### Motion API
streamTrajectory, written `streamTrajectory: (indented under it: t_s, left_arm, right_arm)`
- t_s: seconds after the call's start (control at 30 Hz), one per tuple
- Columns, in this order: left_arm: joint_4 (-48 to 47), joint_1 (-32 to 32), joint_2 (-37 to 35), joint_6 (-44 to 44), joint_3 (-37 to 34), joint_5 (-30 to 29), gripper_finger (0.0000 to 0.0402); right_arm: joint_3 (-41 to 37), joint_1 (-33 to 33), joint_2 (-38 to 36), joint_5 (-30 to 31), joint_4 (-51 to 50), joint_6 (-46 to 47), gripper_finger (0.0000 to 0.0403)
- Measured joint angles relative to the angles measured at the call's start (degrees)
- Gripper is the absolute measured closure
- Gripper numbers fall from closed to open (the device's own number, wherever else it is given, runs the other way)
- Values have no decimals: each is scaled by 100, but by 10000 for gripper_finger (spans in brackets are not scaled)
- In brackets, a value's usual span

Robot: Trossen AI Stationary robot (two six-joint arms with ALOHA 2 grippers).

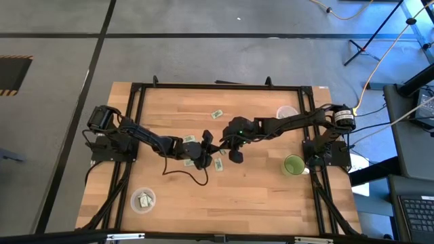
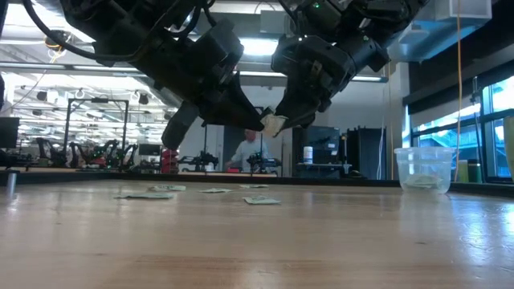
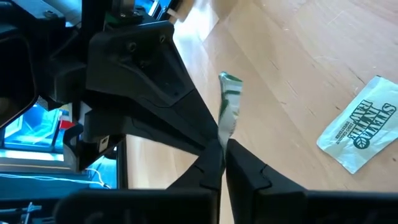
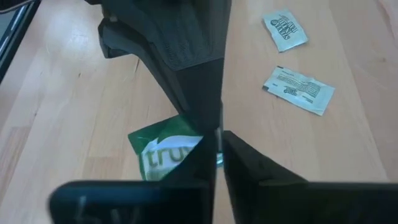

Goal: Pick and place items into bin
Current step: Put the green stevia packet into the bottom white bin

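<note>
Pinching a thin paper packet [image 3: 227, 112] between them above the middle of the surface [image 1: 258, 196], the left claw [image 3: 222, 158] and right claw [image 4: 219, 146] both press onto it. Light, limp and crushable, it is best gripped along an edge.

Overhead camera looks straight down, low camera level across the table [image 1: 224, 196]; both wrist cameras sit close above its centre.
</note>
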Motion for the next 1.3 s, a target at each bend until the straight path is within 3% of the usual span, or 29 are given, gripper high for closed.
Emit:
streamTrajectory:
  t_s: [0.2, 0.33, 0.5, 0.6, 0.7, 0.83, 1.03, 1.2, 1.3]
  left_arm:
    - [4, -27, 0, -22, 0, 40, 398]
    - [-74, -90, -11, -183, -4, 9, 397]
    - [-731, -229, -262, -908, -9, -280, 398]
    - [-1243, -336, -624, -1621, -11, -572, 397]
    - [-1723, -453, -1222, -2630, -9, -499, 398]
    - [-2610, -554, -2186, -4206, -9, 139, 395]
    - [-3710, -718, -3365, -5646, -7, 2120, 395]
    - [-3962, -1048, -3822, -7243, -4, 3633, 395]
    - [-4242, -1357, -3901, -7919, -4, 3874, 396]
  right_arm:
    - [2, -4, 0, 76, -20, -14, 287]
    - [27, 0, -198, 457, -146, 4, 247]
    - [26, -11, -763, 602, -586, 27, 227]
    - [29, -9, -1125, 605, -838, 22, 225]
    - [21, -7, -1244, 607, -1063, -1, 224]
    - [17, -7, -1256, 612, -1077, -130, 224]
    - [15, -9, -1228, 626, -1218, -301, 224]
    - [15, -9, -1224, 626, -1229, -305, 224]
    - [15, -11, -1222, 671, -1232, -313, 224]
